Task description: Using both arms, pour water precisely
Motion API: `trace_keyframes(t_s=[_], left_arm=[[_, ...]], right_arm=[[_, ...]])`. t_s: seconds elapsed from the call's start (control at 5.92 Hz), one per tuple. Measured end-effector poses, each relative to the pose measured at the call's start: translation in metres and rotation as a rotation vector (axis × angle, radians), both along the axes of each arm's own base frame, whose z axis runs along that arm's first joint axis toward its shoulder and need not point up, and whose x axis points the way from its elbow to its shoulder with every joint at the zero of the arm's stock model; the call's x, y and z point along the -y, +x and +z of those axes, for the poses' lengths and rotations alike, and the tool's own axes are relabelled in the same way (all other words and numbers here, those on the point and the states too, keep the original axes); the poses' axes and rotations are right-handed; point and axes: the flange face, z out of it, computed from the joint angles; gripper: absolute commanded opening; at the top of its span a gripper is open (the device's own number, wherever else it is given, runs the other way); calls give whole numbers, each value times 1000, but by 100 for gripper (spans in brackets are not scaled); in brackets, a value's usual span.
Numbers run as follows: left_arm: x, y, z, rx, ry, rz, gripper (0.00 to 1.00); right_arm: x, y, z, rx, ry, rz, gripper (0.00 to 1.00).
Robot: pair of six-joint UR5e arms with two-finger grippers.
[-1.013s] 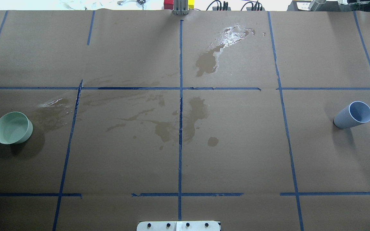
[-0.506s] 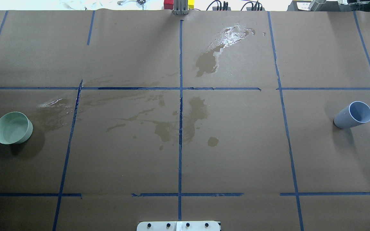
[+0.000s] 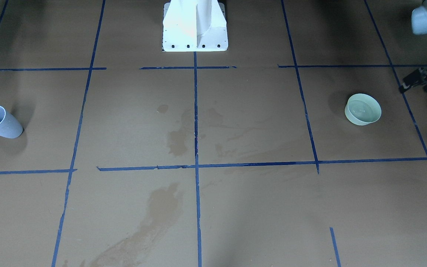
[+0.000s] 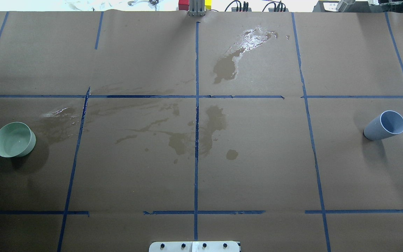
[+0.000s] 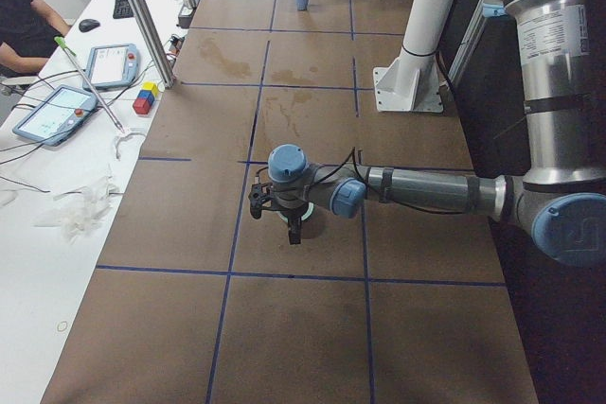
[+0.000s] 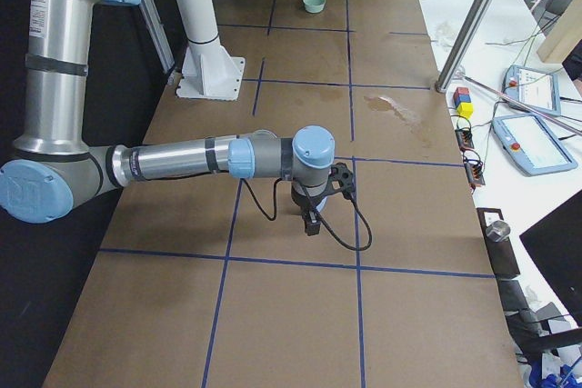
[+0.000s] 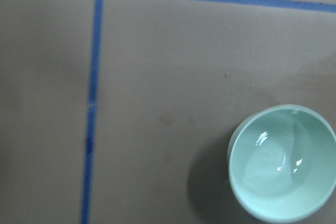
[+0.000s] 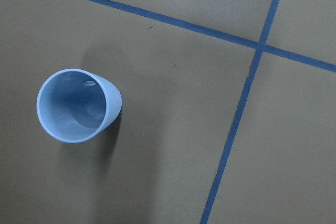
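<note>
You risk spilling the water [image 7: 273,167] in the pale green round bowl [image 4: 14,139] at the bench's [image 4: 257,168] left end if the left fingers [image 5: 293,232], which are wide open, as are the right fingers [image 6: 311,222], clip its rim.

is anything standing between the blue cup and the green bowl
Nothing visible does: between the blue-grey plastic cup and the pale green round bowl, the brown paper carries only flat wet stains and blue tape lines.
</note>
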Motion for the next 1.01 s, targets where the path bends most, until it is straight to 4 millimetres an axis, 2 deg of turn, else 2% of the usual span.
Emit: trace_keyframes(t_s=[0.17,0.51,0.68,0.84,1.01], left_arm=[[8,27,4,-18,-16,-2,100],[13,64,9,-25,-43,27,97],[15,76,14,-22,-54,45,86],[17,84,20,-17,-65,57,45],[17,88,24,-14,-72,63,13]], right_arm=[[0,-1,-1,4,0,-2,100],[1,-9,-2,5,1,-18,100],[2,-13,-3,5,6,-29,100],[3,-15,-4,5,8,-34,100],[3,-16,-5,5,11,-36,100]])
